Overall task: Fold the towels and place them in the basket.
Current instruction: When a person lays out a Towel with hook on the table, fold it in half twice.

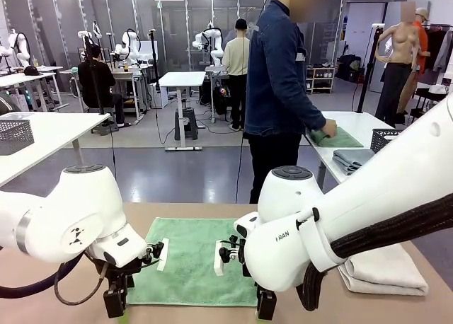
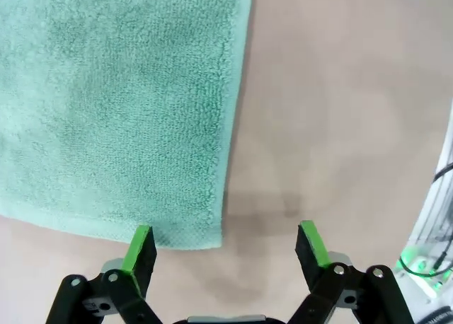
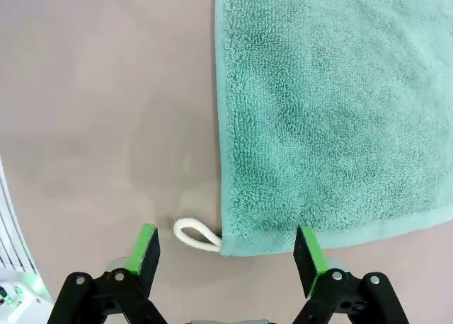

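A mint green towel [image 1: 191, 257] lies spread flat on the brown table in front of me. My left gripper [image 1: 116, 304] hangs open over its near left corner; in the left wrist view that corner [image 2: 205, 232] sits about midway between the fingers of the gripper [image 2: 226, 247]. My right gripper [image 1: 266, 307] stands open over the near right corner, where a white loop [image 3: 197, 233] lies between the fingers of the gripper [image 3: 230, 250]. A pale off-white towel [image 1: 386, 271] rests folded at the right. Dark mesh baskets stand on side tables left [image 1: 14, 134] and right [image 1: 386, 137]; I cannot tell which is the basket.
A person [image 1: 279, 76] stands beyond the far edge, turned to the right-hand table, one hand on a green cloth [image 1: 338, 137]. Grey-blue folded cloths [image 1: 352, 158] lie beside it. Bare tabletop [image 2: 340, 112] flanks the green towel on both sides.
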`<state>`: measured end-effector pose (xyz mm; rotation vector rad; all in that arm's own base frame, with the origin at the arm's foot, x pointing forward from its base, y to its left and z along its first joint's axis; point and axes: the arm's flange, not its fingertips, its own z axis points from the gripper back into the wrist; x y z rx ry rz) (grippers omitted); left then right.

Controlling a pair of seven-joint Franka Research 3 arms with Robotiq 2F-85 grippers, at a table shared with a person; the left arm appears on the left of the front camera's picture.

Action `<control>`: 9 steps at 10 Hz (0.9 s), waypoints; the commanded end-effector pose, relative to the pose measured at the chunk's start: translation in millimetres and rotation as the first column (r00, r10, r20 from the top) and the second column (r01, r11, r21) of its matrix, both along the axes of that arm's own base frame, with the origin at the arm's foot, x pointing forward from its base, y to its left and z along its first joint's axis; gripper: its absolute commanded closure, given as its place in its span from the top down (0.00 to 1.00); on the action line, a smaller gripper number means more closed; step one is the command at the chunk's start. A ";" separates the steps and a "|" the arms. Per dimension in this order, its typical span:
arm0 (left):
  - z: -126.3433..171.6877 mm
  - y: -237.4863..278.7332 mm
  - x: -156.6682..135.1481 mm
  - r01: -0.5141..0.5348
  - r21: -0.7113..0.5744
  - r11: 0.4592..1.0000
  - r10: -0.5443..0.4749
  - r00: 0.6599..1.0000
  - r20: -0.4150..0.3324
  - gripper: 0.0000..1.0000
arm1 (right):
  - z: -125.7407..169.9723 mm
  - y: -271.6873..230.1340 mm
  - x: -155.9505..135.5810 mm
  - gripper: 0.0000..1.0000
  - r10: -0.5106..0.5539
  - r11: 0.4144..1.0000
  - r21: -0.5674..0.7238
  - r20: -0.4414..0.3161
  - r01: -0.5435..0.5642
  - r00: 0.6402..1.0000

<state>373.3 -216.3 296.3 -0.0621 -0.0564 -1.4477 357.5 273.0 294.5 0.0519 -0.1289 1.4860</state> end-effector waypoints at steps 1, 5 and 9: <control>-5.8 -1.5 11.6 0.007 -0.023 1.000 -0.007 1.000 0.009 1.00 | -4.5 4.6 4.4 0.95 -0.031 1.000 -0.004 0.006 0.031 1.000; -9.6 -3.2 15.5 0.025 -0.005 1.000 -0.025 1.000 -0.017 0.93 | -7.1 0.6 13.8 0.95 -0.045 0.999 -0.021 0.000 0.045 0.999; -9.4 -2.0 16.2 0.024 0.003 1.000 -0.023 0.999 -0.029 0.00 | -7.2 1.4 25.1 0.43 -0.040 0.999 -0.035 -0.039 0.039 0.998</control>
